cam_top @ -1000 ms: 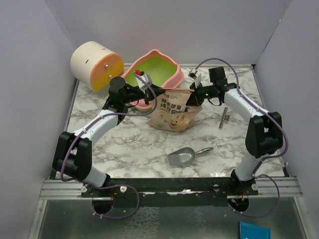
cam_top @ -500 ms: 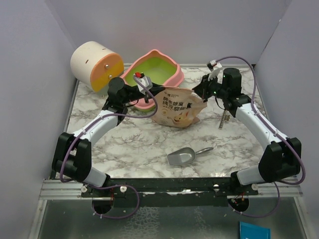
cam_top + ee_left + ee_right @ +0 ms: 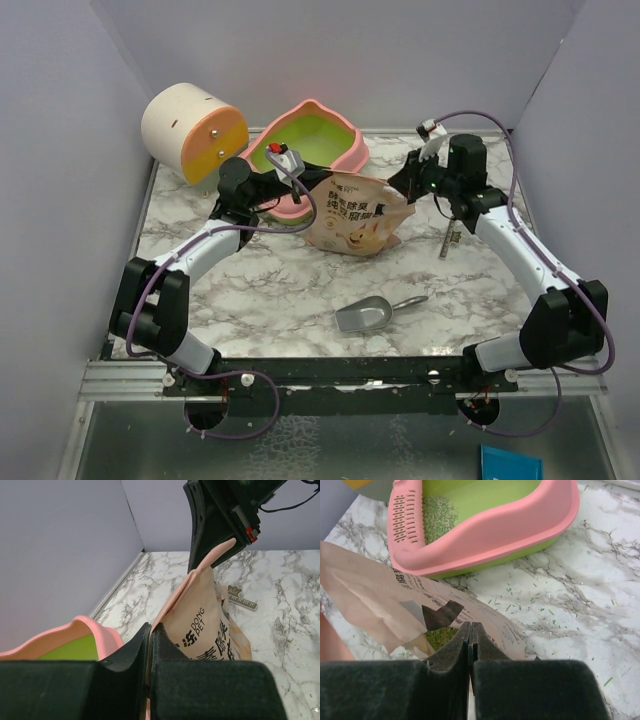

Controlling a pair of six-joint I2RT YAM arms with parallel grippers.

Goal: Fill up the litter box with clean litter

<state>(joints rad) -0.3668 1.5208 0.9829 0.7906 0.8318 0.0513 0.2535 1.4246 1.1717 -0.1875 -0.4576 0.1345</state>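
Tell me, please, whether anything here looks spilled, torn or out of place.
Yes. Stray litter granules lie scattered on the marble table beside the litter box, outside it. The bag has a ragged tear, and green litter shows through the hole.

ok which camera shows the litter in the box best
The right wrist view: the clean litter is a clear grainy patch inside the litter box, by its slotted lip. The top view shows the box, but no grains can be made out; the left wrist view catches only its corner.
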